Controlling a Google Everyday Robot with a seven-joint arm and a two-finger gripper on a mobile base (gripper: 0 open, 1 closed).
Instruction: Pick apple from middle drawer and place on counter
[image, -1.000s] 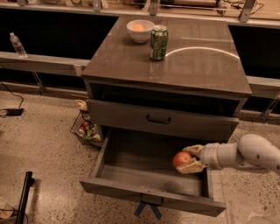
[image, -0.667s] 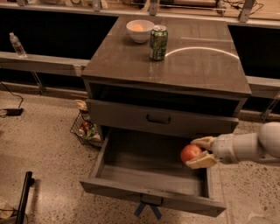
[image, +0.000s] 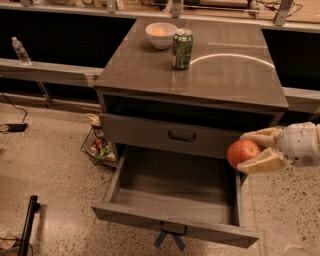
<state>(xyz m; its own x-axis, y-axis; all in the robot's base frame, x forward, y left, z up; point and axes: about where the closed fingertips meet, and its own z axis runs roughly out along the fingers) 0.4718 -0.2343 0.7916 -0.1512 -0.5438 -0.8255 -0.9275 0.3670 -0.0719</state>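
Note:
My gripper (image: 252, 148) reaches in from the right edge and is shut on the red-orange apple (image: 241, 152), with one pale finger above it and one below. It holds the apple in the air above the right rear corner of the open middle drawer (image: 172, 195), in front of the closed drawer above. The middle drawer is pulled out and its inside shows nothing else; crossed blue tape strips lie on the floor below its front. The counter (image: 225, 70) is the glossy grey-brown cabinet top with a pale arc mark, above and behind the apple.
A green soda can (image: 182, 48) and a white bowl (image: 161, 35) holding a pale-orange fruit stand on the counter's back left. A closed drawer with a black handle (image: 181, 136) sits above the open one. A wire basket (image: 97, 146) stands on the floor at the cabinet's left.
My gripper has lifted the apple up out of the middle drawer and drawn it to the right, from the drawer floor to above the drawer's right rear corner.

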